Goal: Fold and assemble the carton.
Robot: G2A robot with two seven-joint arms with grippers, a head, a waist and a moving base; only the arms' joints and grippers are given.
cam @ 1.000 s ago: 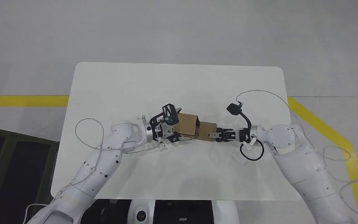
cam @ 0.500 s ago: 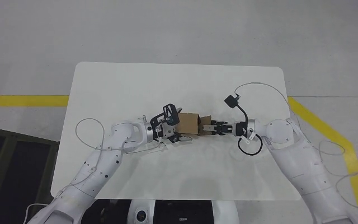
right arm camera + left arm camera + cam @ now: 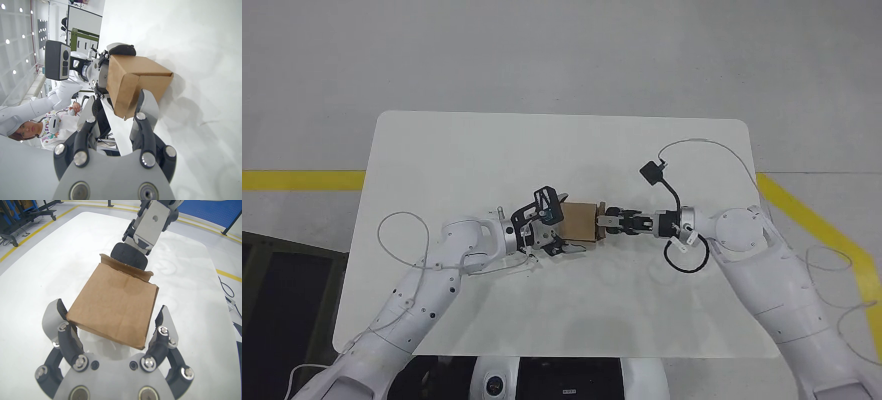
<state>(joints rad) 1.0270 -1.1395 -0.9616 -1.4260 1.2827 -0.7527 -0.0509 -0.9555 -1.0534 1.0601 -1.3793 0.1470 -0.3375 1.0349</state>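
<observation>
A: What's the left gripper [image 3: 111, 308] doing?
B: It's open around the brown carton [image 3: 582, 220], one finger on each side of one end.
A: And the right gripper [image 3: 118, 96]?
B: Its fingers are spread at the carton's opposite end, with one pad [image 3: 130, 258] against the end flap [image 3: 124, 269].
A: Where's the carton?
B: Between both grippers, near the middle of the white table [image 3: 442, 150].
</observation>
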